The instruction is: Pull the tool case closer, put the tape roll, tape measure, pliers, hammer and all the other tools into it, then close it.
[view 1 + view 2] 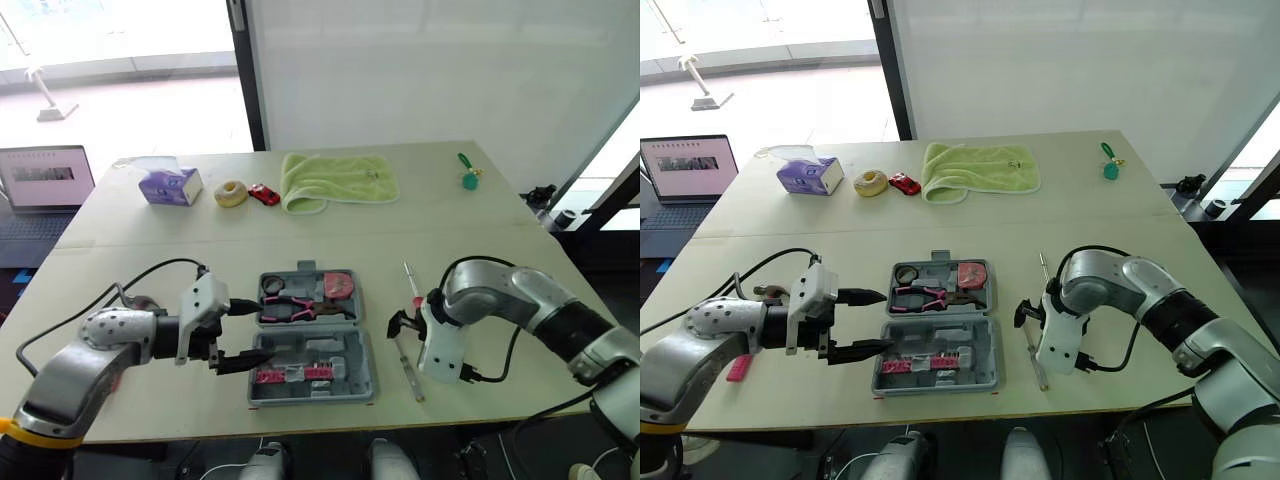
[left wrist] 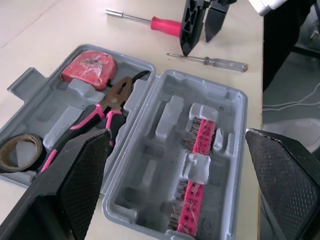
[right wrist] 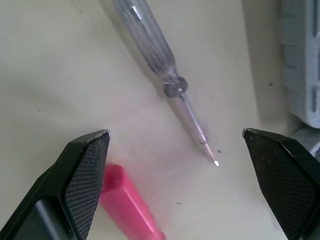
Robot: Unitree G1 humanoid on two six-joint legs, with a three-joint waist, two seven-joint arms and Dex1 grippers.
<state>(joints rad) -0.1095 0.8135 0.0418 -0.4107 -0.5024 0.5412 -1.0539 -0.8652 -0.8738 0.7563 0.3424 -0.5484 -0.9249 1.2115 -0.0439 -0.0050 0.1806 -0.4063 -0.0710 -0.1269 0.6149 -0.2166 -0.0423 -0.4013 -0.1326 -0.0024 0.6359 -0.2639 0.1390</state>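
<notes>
The left gripper (image 1: 262, 330) is held spread at the open case's (image 1: 362, 388) edge. The right gripper (image 3: 175, 132) is held spread over a clear screwdriver (image 3: 150, 42).

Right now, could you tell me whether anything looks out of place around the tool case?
A pink-handled screwdriver and a clear-handled screwdriver lie on the table beside the open tool case, not in it.
</notes>
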